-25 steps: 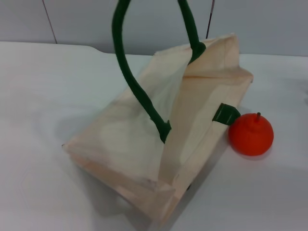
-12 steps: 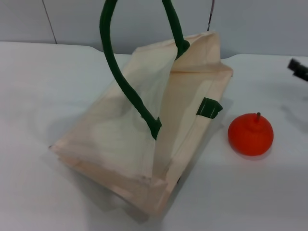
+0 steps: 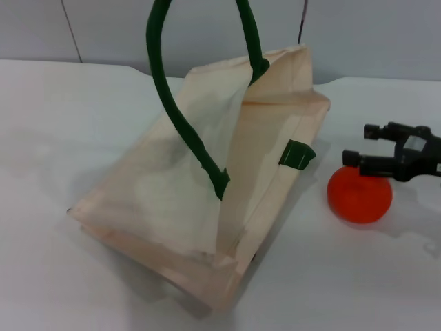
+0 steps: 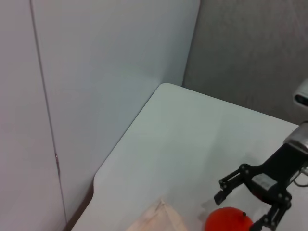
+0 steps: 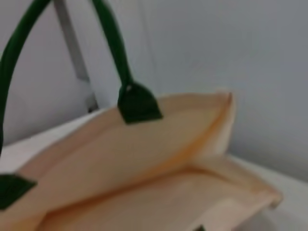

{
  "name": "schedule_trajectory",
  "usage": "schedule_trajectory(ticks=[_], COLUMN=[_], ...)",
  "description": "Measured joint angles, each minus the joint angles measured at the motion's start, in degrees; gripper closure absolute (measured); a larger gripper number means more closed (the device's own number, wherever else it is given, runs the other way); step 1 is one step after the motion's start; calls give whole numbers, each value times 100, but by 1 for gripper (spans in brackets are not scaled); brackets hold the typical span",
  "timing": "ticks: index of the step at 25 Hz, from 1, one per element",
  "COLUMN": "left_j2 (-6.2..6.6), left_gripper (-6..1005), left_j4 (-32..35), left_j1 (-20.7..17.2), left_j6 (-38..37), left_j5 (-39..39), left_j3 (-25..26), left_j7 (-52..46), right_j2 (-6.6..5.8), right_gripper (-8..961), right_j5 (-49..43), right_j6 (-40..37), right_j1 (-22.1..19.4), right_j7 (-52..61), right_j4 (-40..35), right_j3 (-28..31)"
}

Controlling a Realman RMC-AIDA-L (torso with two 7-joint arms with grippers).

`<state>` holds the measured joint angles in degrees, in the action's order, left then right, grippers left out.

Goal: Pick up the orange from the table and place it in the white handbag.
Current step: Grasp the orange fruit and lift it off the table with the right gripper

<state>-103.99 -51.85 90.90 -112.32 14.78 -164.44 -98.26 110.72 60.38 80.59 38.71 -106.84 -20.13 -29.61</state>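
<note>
Nearest the robot in the head view, the bottom edge of the white handbag (image 3: 207,207) rests on the white surface (image 3: 62,138). The bag tilts up and away, and its dark green handles (image 3: 165,89) rise out of the top of the picture. They look taut, so I judge that something above is lifting them to hold the mouth open for the drop; the left pincer appears in no view, so whether it is the holder, and whether it is closed, cannot be told.

Farther right, just beside the bag's small green tab (image 3: 298,154) but apart from it, the orange (image 3: 360,194) sits on the surface. The right pincer (image 3: 362,146) reaches in from the right edge with its two fingers spread wide and empty, over the far side of the fruit. This placing reads as the approach before a descent and closing.

The left wrist view adds what the head view lacks: the orange (image 4: 228,220) and the open right pincer (image 4: 240,207) seen from high up, with the surface's far rounded corner. The right wrist view shows only the bag's gaping mouth (image 5: 144,159), confirming it stands open.
</note>
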Motion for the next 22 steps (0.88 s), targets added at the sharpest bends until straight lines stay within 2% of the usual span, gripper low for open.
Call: schedule_trajectory(ticks=[7, 16, 22], left_j2=[-4, 5, 17], left_gripper=[884, 884, 884], left_j4=[23, 35, 35], left_j1=[-47, -137, -146], left_j6=[0, 0, 3], left_j5=[-1, -41, -45], left_j3=[0, 0, 0], left_j7=[0, 0, 0], right_j2=[70, 1, -11], right_gripper=[180, 187, 191], right_j5=[-85, -852, -953], right_j6=[-628, -680, -636], right_j1=[-47, -94, -46], right_j7=[15, 384, 413], right_j4=[-11, -23, -47], right_j3=[-132, -137, -157])
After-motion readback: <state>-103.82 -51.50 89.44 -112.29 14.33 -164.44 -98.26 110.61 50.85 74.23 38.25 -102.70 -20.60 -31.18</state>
